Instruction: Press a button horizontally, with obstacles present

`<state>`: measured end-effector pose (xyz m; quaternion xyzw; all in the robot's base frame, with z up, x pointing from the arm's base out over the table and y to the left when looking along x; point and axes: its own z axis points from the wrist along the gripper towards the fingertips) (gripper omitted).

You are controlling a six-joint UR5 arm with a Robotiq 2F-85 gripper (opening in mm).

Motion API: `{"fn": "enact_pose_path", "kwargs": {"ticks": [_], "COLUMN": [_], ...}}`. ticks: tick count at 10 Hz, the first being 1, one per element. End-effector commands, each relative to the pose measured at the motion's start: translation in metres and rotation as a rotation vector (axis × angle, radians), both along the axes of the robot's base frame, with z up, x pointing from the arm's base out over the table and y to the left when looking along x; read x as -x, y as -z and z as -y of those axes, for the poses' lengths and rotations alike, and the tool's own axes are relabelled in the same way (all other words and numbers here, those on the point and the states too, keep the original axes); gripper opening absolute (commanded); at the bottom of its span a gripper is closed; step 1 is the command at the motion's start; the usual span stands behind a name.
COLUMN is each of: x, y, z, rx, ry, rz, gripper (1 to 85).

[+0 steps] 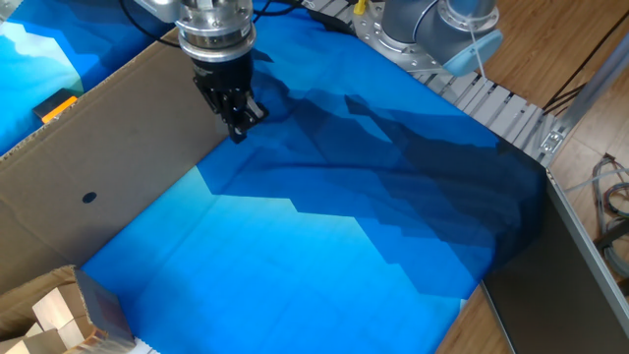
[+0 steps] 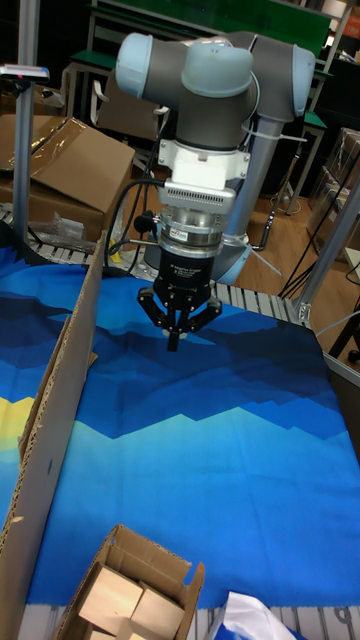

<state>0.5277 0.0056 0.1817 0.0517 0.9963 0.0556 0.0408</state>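
The button (image 1: 57,106) is a small orange-yellow block with a black part. It lies on the blue cloth at the far left, behind the cardboard sheet. That obstacle (image 1: 108,157) is a large brown sheet standing on edge, and it also runs along the left of the tall fixed view (image 2: 55,420). It has a tiny dark hole (image 1: 88,196). My gripper (image 1: 239,127) hangs well above the cloth by the sheet's far end, on the side away from the button. Its fingertips (image 2: 174,341) meet with nothing between them. In the tall fixed view the button is hidden.
An open cardboard box of pale wooden blocks (image 1: 54,317) sits at the near left corner (image 2: 125,598). The arm's base (image 1: 437,29) stands at the far right beside a metal roller track (image 1: 496,103). The cloth ends at the table's right edge.
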Motion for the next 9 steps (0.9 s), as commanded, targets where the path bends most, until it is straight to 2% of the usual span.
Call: {"fn": "enact_pose_path", "kwargs": {"ticks": [1, 2, 3, 5, 6, 7, 9], "x": [0.004, 0.003, 0.002, -0.001, 0.005, 0.010, 0.011], "y": [-0.001, -0.001, -0.001, -0.001, 0.001, 0.001, 0.001], "z": [-0.003, -0.001, 0.005, 0.003, 0.017, 0.022, 0.025], "rx": [-0.019, -0.010, 0.016, 0.007, 0.065, 0.081, 0.094], "ry": [0.006, -0.001, -0.021, -0.027, -0.041, -0.041, -0.023], "rz": [-0.008, -0.004, 0.003, 0.014, -0.010, -0.028, -0.035], "gripper": [1.0, 1.0, 1.0, 1.0, 1.0, 1.0, 1.0]}}
